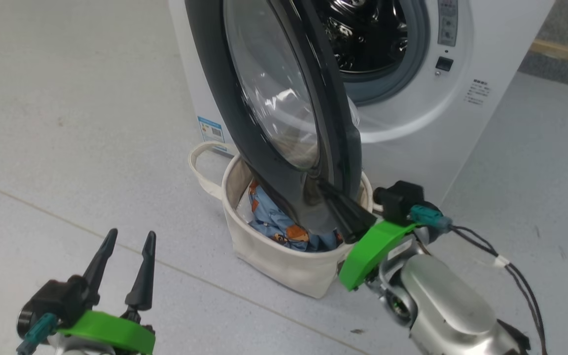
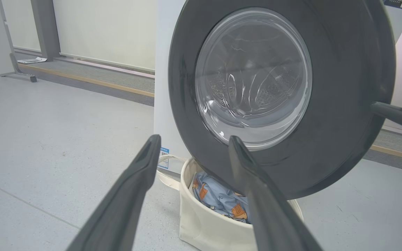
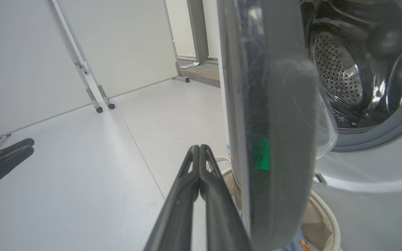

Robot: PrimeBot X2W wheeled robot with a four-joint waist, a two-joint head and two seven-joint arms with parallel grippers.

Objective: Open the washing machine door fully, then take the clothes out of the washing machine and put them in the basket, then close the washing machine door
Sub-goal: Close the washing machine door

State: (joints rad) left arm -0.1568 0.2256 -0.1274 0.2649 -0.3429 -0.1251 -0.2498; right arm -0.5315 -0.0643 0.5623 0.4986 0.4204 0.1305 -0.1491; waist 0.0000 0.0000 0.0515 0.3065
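The white washing machine (image 1: 412, 123) stands with its steel drum (image 1: 363, 34) exposed. The washing machine door (image 1: 215, 74), black-rimmed with a clear glass bowl, hangs partly swung out over the basket (image 1: 284, 261). The clothes (image 1: 274, 219), light blue with orange-brown bears, lie inside the basket. My right gripper (image 1: 321, 185) is shut, its tips against the outer black rim low on the door (image 2: 344, 104). In the right wrist view the shut right gripper (image 3: 198, 148) points past the door's edge (image 3: 277, 104). Low at the left, away from the basket, my left gripper (image 1: 131, 232) stands open and holds nothing.
The basket's loop handle (image 1: 197, 162) sticks out to the left on the grey floor. A panel on wheeled legs (image 3: 98, 104) stands off to the left. A raised strip with a wooden edge (image 2: 89, 80) runs behind the washer. A black cable (image 1: 511, 271) trails from my right arm.
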